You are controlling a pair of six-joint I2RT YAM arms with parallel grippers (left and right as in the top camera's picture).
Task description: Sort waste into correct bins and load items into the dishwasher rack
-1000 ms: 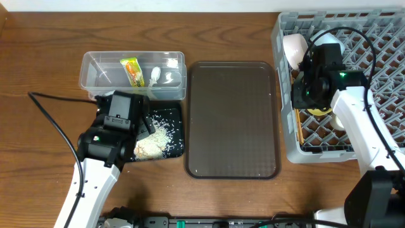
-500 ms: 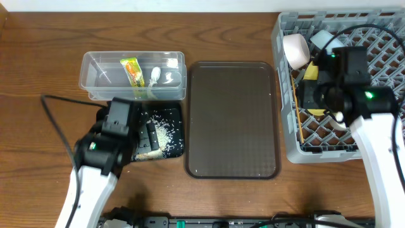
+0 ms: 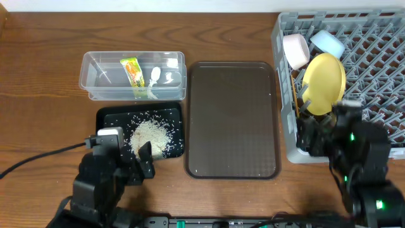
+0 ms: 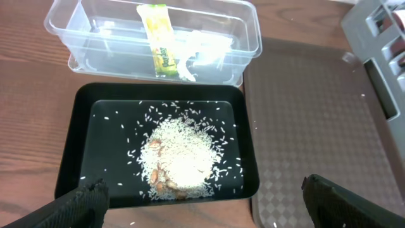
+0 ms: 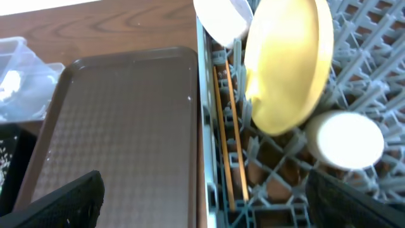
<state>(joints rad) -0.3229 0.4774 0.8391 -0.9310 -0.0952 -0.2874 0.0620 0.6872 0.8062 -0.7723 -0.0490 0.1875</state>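
The clear tub point(image 3: 95, 79) holds the green-and-yellow wrapper point(image 3: 131, 69) and a white scrap point(image 3: 155, 74). In front of it, the black tray point(image 3: 106, 119) carries a heap of rice point(image 3: 150, 134). My left gripper point(image 3: 130, 161) hangs open and empty above that tray's near edge. In the grey rack point(image 3: 380, 57) the yellow plate point(image 3: 324, 75) stands on edge beside the white bowl point(image 3: 295, 50), the light blue bowl point(image 3: 327, 43) and the chopsticks point(image 5: 231, 139). The white cup point(image 5: 349, 140) sits beside the plate. My right gripper point(image 3: 313, 136) is open and empty over the rack's front left corner.
The brown serving tray point(image 3: 233, 120) lies bare between the black tray and the rack. A black cable point(image 3: 44, 155) trails from the left arm across the wooden table. Both arms sit near the front edge.
Both arms have drawn back toward the front edge. The right gripper opened and came off the yellow plate, which now stands in the rack. The left gripper lifted clear of the black tray.
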